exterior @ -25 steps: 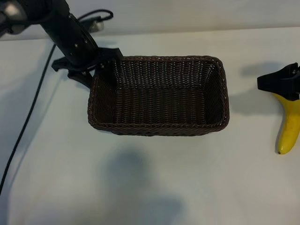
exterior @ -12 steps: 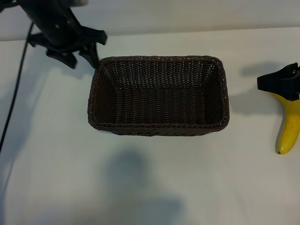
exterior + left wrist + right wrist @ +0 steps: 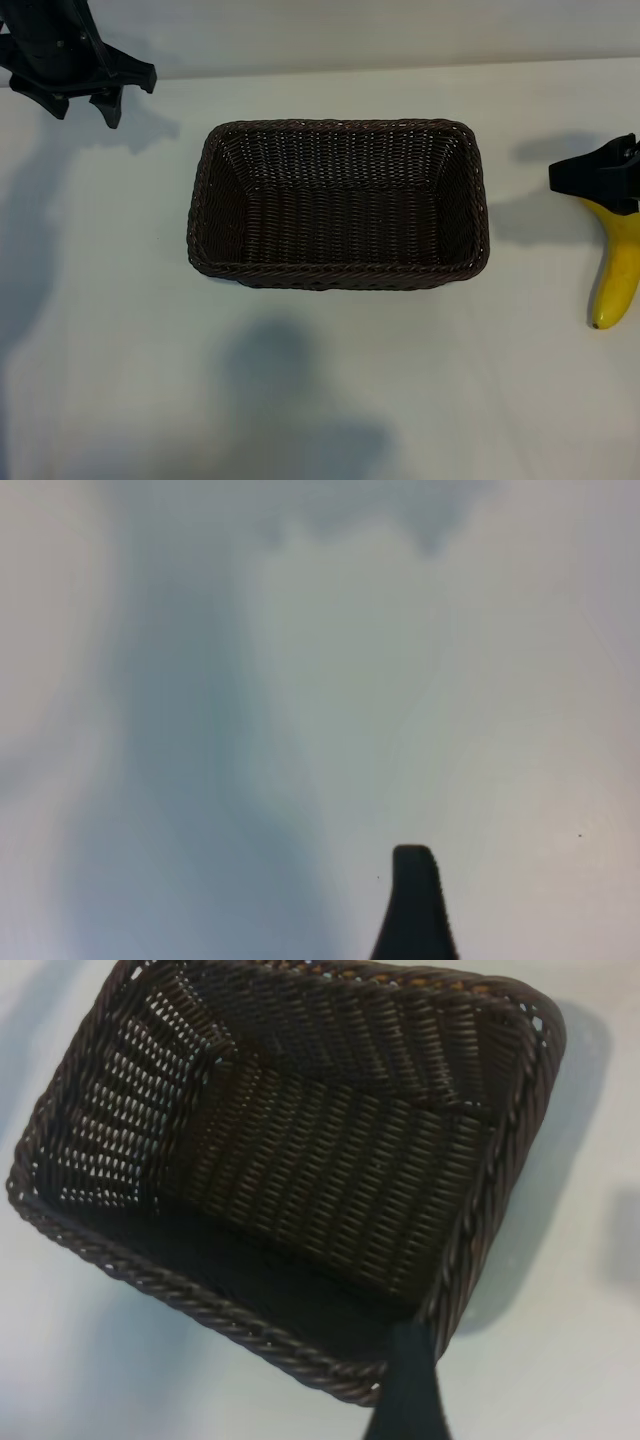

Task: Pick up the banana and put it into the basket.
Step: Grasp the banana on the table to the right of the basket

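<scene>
The dark-brown woven basket [image 3: 338,274] sits empty in the middle of the white table. At the right edge lies the yellow banana [image 3: 616,272] on the table, its upper end hidden under my right gripper [image 3: 598,178], which hovers above it, open and holding nothing. The right wrist view looks into the basket [image 3: 205,1307] past one black finger [image 3: 410,1392]; the banana is out of that view. My left gripper [image 3: 82,108] is at the far left corner, well clear of the basket, fingers spread open. Its wrist view shows one finger [image 3: 413,905] over bare table.
The white table [image 3: 300,400] stretches around the basket, with soft shadows in front of it and at the left. Its far edge meets a pale wall [image 3: 350,30].
My left gripper has pulled away from the basket's left end, moving up and to the left into the far corner. The right gripper, banana and basket have stayed put.
</scene>
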Controlling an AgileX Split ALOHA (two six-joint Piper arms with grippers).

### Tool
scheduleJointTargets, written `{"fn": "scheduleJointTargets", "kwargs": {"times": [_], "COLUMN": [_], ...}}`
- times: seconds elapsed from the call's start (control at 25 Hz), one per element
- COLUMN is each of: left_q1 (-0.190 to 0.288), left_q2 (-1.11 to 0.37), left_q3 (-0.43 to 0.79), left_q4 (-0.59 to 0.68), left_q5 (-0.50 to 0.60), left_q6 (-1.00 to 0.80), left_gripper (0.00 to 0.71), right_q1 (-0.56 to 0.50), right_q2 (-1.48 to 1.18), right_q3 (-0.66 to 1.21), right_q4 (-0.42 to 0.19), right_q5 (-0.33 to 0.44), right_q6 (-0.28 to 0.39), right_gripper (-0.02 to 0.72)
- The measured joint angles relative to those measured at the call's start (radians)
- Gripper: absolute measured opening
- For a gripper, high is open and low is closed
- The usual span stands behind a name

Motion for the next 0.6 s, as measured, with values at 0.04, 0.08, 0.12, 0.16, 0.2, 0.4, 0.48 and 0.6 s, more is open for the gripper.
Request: {"fn": "scheduleJointTargets", "kwargs": {"times": [0.04, 0.08, 0.12, 0.16, 0.2, 0.4, 0.48, 0.6], "left_q1": [0.007, 0.017, 0.027, 0.041, 0.056, 0.135, 0.146, 0.146], "left_q2": [-0.003, -0.007, -0.012, -0.020, -0.028, -0.083, -0.113, -0.165], "left_q3": [0.000, 0.000, 0.000, 0.000, 0.000, 0.000, 0.000, 0.007], "left_q4": [-0.001, 0.000, 0.000, 0.000, 0.000, -0.025, -0.030, -0.034], "left_q5": [0.000, 0.000, 0.000, 0.000, 0.000, 0.000, 0.000, 0.000], "left_q6": [0.000, 0.000, 0.000, 0.000, 0.000, -0.001, -0.001, 0.003], "left_gripper": [0.570, 0.570, 0.570, 0.570, 0.570, 0.570, 0.570, 0.570], "right_q1": [0.000, 0.000, 0.000, 0.000, 0.000, 0.000, 0.000, 0.000], "right_q2": [0.000, 0.000, 0.000, 0.000, 0.000, 0.000, 0.000, 0.000], "right_q3": [0.000, 0.000, 0.000, 0.000, 0.000, 0.000, 0.000, 0.000], "right_q4": [0.000, 0.000, 0.000, 0.000, 0.000, 0.000, 0.000, 0.000], "right_q5": [0.000, 0.000, -0.001, -0.001, -0.001, -0.001, -0.001, -0.001], "right_q6": [0.000, 0.000, 0.000, 0.000, 0.000, 0.000, 0.000, 0.000], "right_gripper": [0.572, 0.572, 0.572, 0.572, 0.572, 0.572, 0.572, 0.572]}}
